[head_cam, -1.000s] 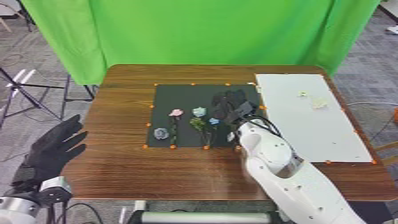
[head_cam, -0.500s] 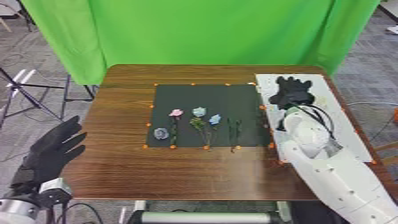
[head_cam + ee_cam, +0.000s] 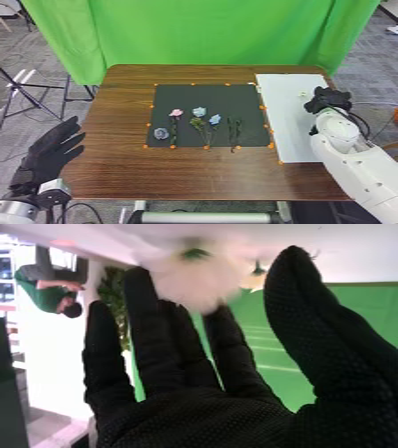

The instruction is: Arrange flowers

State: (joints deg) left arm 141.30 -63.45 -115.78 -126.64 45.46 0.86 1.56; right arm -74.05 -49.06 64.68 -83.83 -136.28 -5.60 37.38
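Where the grainy black right hand (image 3: 326,100) is open, fluffy white flower (image 3: 197,280), fabric-gloved left hand (image 3: 46,154) open.

A dark mat (image 3: 240,95) is lying on the brown bench (image 3: 178,175). Toward the mat's 9 o'clock a pink rose (image 3: 176,113) is resting, and at 8 o'clock a grey-blue bloom (image 3: 161,133) is sitting. Near the centre, a pale blue flower (image 3: 200,111) and a bluer one (image 3: 215,119) are lying close together; green stems (image 3: 234,131) are stretching between 4 and 5 o'clock. At the mat's 3 o'clock a white sheet (image 3: 293,135) is lying, the right hand (image 3: 328,100) hovering toward the sheet's 1 o'clock. The left hand (image 3: 44,157) is holding its fingers straight around the bench's 8 o'clock.
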